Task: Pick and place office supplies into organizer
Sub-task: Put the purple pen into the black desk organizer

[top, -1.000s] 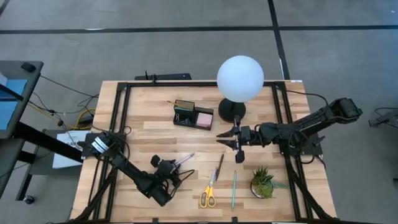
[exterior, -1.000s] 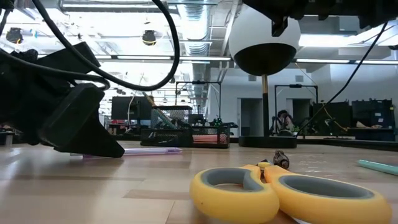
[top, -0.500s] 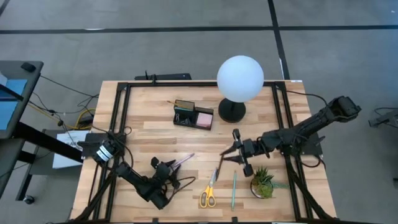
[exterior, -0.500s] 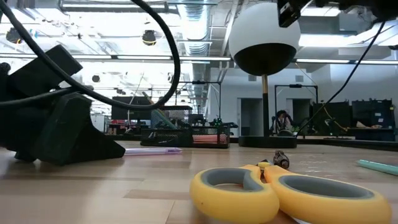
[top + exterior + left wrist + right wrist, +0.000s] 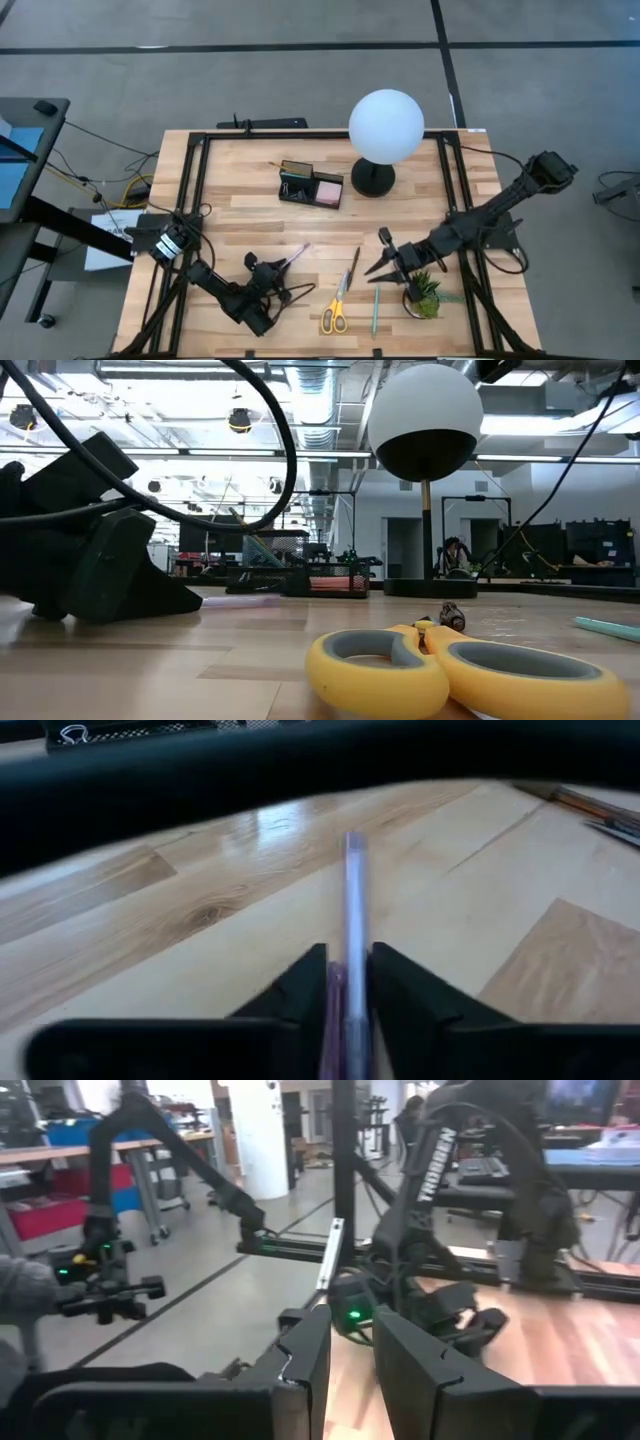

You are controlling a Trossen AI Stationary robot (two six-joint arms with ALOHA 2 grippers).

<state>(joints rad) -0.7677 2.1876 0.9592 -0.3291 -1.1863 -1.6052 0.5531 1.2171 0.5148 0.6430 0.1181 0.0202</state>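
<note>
A purple pen (image 5: pixel 296 256) lies on the wooden table, left of centre, with my left gripper (image 5: pixel 277 268) low over the wood and shut on it. My right gripper (image 5: pixel 372 268) hovers near the potted plant, right of the dark pencil (image 5: pixel 353 268); its fingers stand slightly apart with nothing between them (image 5: pixel 352 1325). Yellow-handled scissors (image 5: pixel 335 305) and a teal pen (image 5: pixel 376 305) lie flat near the table's near edge. The black organizer (image 5: pixel 300 184) stands at the far middle with a pink pad (image 5: pixel 328 190) in one compartment. My left gripper (image 5: pixel 348 952) pinches the purple pen's shaft (image 5: pixel 349 975) between its two fingers, toward the pen's near end. The fingers come in low, slanting from the near left, and lie along the pen. Its free far end (image 5: pixel 353 845) points away over the wood; lifted or resting cannot be told.
A white globe lamp (image 5: pixel 386 125) on a black base stands at the far right of centre. A small green potted plant (image 5: pixel 422 293) sits just right of my right gripper. A black frame (image 5: pixel 190 190) borders the table.
My left gripper has sunk onto the table and shut on the purple pen, which has stayed where it lay. My right gripper has swung from beside the lamp's base toward the table's near edge, next to the plant, turning as it went.
</note>
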